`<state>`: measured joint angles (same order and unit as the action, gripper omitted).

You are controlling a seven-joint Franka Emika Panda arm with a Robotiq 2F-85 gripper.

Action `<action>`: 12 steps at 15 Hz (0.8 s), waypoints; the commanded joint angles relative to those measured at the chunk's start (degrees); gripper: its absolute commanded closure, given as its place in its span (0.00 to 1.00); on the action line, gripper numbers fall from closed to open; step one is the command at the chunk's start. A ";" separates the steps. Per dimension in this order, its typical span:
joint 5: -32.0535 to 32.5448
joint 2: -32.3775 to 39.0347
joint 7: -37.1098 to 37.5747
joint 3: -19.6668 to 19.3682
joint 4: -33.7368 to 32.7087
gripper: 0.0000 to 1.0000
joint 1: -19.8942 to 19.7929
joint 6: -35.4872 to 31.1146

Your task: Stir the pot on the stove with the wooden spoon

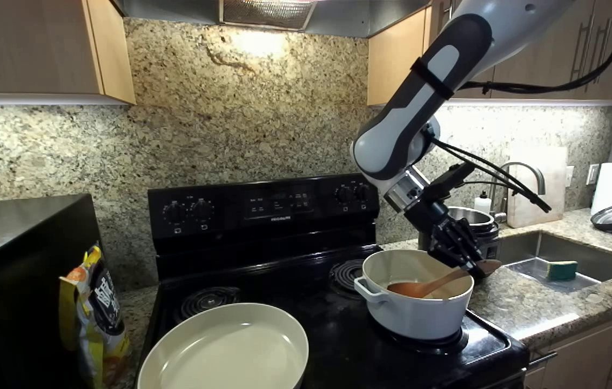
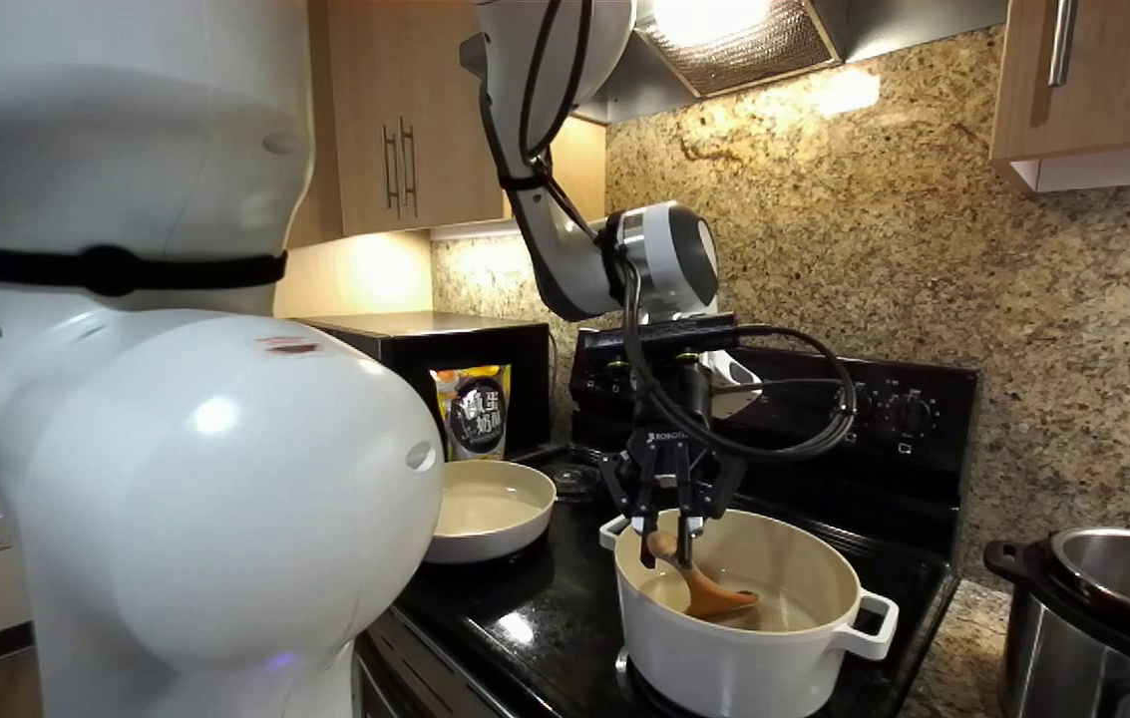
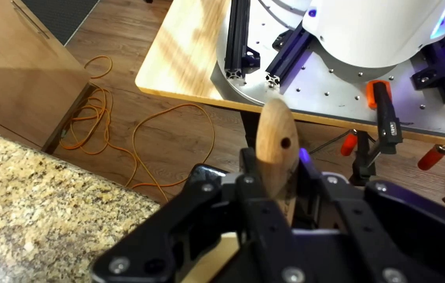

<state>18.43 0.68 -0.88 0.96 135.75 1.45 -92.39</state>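
- Stove (image 1: 338,340), running across an exterior view, carries a shallow pale dish (image 1: 230,351) at its left, likely no part of the stir.
- Rightward of that, apart, the white pot (image 1: 411,319) sits over the front burner, one side handle pointing left.
- Inside the pot lies the bowl of the wooden spoon (image 1: 438,283), below and left of the jaws; whether it touches the pot's floor cannot be told.
- From the bowl, the spoon's long axis climbs rightward at a slant, nearer lying than upright, across to the pot's right rim.
- At that upper end the jaws pinch the handle close to its tip, gripping it from both sides; in the wrist view the holed handle end (image 3: 271,157) sticks out from between them, toward the robot's base (image 3: 375,31).
- So from the jaws, the bowl lies downward and away from the base. The stir calls, I judge, for a level sweep of the jaws at this same slant; with the grip so near the rim, the handle could rub it on a wide circle.
- Rightmost, the counter (image 1: 524,313) begins just beside the pot; a steel pot (image 2: 1053,638), at the right edge of an exterior view, stands well apart from the jaws.
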 commanded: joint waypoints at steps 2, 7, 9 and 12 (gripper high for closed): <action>0.16 -2.66 -4.09 2.01 2.44 0.93 1.83 0.57; 1.56 -5.53 -5.28 2.44 3.92 0.93 2.42 2.80; 1.85 -6.89 -5.43 2.13 4.24 0.93 2.10 3.96; 2.03 -8.82 -5.26 1.45 4.60 0.93 1.67 4.97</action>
<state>19.03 -4.18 -4.29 2.84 138.42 3.83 -88.80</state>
